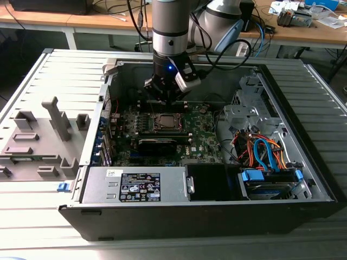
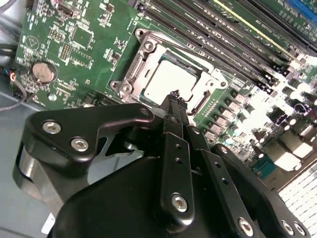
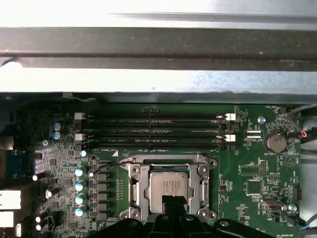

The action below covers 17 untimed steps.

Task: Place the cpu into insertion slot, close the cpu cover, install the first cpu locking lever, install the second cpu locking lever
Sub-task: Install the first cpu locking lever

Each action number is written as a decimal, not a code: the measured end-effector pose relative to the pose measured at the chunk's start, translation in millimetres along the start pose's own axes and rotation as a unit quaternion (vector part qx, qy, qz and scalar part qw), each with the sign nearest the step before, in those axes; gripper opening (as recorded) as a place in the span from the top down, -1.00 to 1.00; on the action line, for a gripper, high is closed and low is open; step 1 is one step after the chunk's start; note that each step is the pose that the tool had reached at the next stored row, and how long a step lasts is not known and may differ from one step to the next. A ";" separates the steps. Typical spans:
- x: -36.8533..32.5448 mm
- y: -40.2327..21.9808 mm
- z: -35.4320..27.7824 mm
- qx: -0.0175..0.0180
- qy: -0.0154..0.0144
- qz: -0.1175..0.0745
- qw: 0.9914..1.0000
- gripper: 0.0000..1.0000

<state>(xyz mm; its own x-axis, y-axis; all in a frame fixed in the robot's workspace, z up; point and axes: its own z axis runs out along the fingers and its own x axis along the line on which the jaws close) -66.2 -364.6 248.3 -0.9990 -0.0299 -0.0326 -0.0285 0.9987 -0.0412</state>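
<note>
Gripper [image 2: 174,94] tips hang apparently just above the seated cpu [image 2: 171,79].

Ext. view high, overlooks whole case; both wrist views close, share insertion slot [image 3: 168,188].

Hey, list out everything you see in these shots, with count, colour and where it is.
computer case: one, black and grey, open on the slatted table
motherboard: one, green, on the case floor
insertion slot: one, silver rim, mid-board, below the memory slots in the first wrist view
cpu: one, silver-grey, seated in the insertion slot
cpu cover: one, silver frame, lying around the cpu
memory slots: several, black, beside the socket
coin battery: one, silver, near the board's edge
power supply: one, grey, front of case
drive cables: a bundle, orange and blue, at the exterior view's right
grey fixture: one, on the table at the exterior view's left
end effector: one, black, fingertips together over the cpu's edge
</note>
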 end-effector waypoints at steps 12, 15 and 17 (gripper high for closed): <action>4.7 0.1 -0.5 -0.016 0.025 -0.001 1.000 0.79; 6.2 0.1 -1.8 -0.016 0.025 -0.001 1.000 0.79; 8.8 -0.2 -10.8 -0.016 0.023 -0.001 1.000 0.79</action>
<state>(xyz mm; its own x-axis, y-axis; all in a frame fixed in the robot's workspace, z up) -75.4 -364.6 258.8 -0.9994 -0.0304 0.0141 -0.0305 0.9995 -0.0102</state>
